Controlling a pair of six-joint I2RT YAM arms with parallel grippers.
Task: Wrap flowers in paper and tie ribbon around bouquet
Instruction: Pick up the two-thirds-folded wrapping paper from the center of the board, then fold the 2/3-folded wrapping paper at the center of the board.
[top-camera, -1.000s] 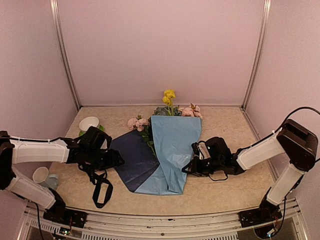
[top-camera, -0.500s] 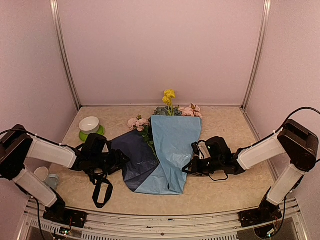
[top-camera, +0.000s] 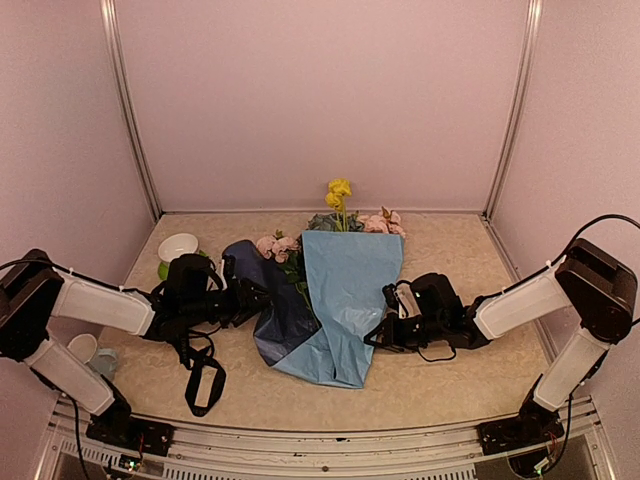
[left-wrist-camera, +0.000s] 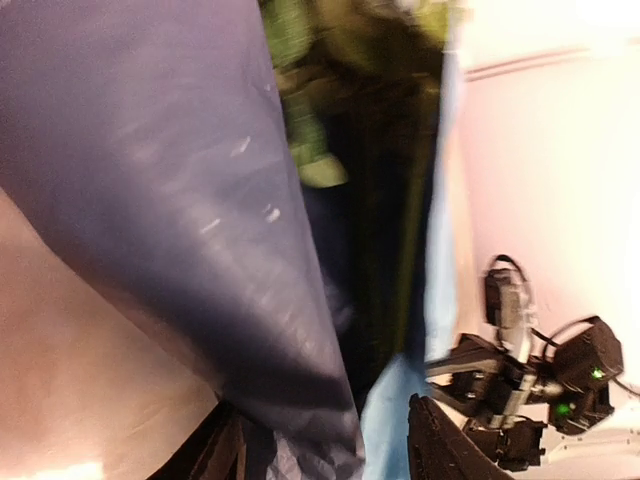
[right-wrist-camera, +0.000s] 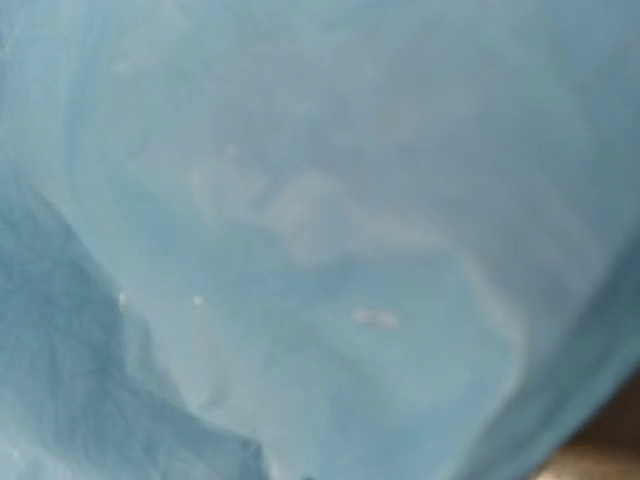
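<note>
- Light-blue thin paper sheet (top-camera: 345, 290) lies in the middle of the table, folded over the flowers (top-camera: 330, 220). The yellow, pink and blue-green heads poke out at the far end.
- The bundle runs long-ways from those far heads to a narrow tip on my near side.
- The dark navy back of the sheet stands up as a flap on the bundle's left side. I think it has to go right, across the bundle.
- My left claw (top-camera: 250, 298) is right at that flap, so the left arm is the nearer one. Its jaws are partly apart with the navy flap between them. I cannot tell if they pinch it.
- My right claw (top-camera: 383, 332) is closed tight at the sheet's right edge. I cannot see if it pinches any paper.
- A black strap loop (top-camera: 205, 385) hangs by the left arm; it may be the ribbon.
- A white bowl on a green saucer (top-camera: 178, 246) and a pale cup (top-camera: 80, 350) sit far left, out of the way.
</note>
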